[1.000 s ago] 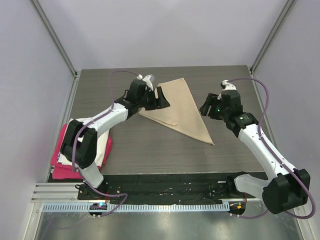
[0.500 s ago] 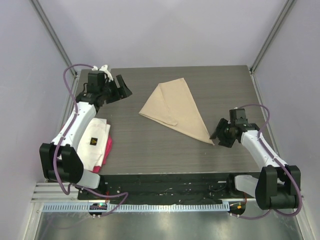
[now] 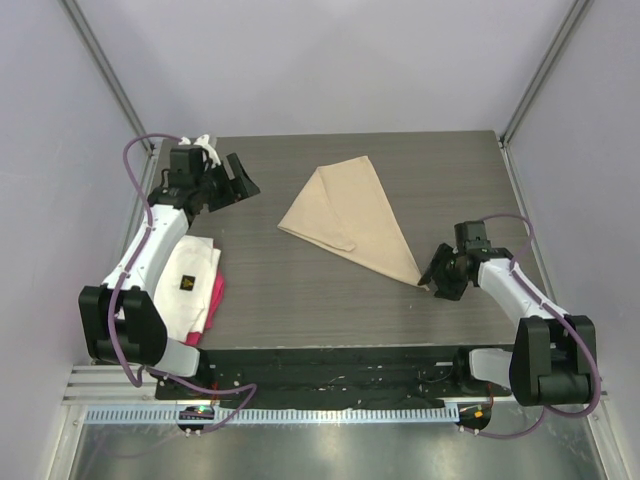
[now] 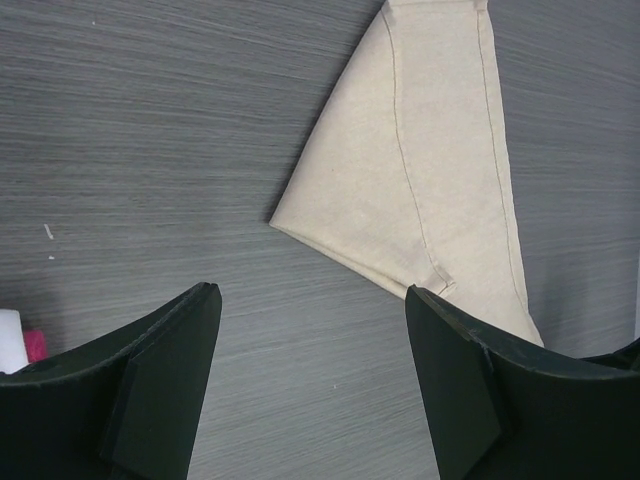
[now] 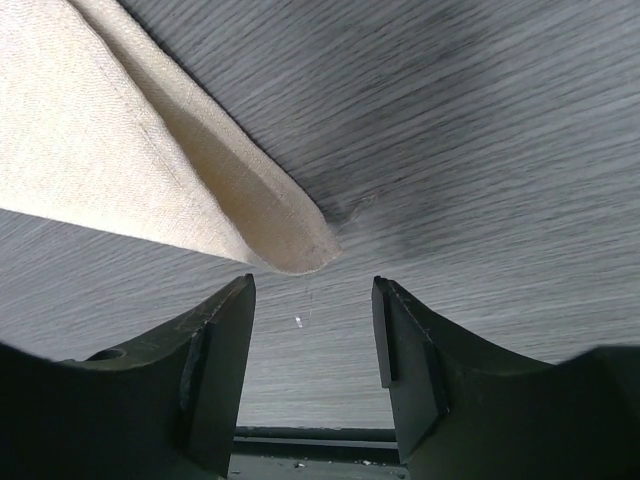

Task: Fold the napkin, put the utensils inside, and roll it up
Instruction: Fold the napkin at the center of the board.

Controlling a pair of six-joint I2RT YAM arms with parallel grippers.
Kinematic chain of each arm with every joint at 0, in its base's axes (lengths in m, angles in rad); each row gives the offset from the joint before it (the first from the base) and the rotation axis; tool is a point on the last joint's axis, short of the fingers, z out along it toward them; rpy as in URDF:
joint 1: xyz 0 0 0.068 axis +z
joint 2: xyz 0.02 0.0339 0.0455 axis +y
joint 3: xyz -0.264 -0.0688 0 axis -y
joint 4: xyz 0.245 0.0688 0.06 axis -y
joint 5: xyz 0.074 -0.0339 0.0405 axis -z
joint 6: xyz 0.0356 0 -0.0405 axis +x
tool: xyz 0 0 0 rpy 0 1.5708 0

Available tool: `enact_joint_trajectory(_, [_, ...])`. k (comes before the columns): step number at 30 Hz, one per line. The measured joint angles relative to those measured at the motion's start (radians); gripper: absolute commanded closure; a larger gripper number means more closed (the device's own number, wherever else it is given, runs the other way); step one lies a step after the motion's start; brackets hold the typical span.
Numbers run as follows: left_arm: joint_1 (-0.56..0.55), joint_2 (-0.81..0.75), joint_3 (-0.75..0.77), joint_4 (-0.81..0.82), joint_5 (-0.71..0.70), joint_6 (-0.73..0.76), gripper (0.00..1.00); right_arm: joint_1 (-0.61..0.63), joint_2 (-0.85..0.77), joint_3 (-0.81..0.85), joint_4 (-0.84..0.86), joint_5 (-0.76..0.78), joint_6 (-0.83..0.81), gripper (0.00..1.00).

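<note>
Grey table (image 3: 300,300) carries the napkin (image 3: 350,215), folded to a triangle; no spoon in sight, rolling not yet done. Right gripper (image 3: 438,273) gapes at the napkin's near tip, and left gripper (image 3: 240,181) gapes well apart from it.

Overhead and both close wrist cameras share the napkin (image 3: 355,218).

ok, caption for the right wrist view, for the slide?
Open right gripper low over the dark wood-grain table, jaws facing the pointed corner of the folded beige cloth napkin.
</note>
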Motion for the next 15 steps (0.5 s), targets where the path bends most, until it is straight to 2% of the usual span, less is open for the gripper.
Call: enact_joint_trajectory(15, [0.011, 0.0, 0.0, 0.0, 0.008, 0.0, 0.21, 0.0, 0.049, -0.021, 0.069, 0.011, 0.011, 0.43])
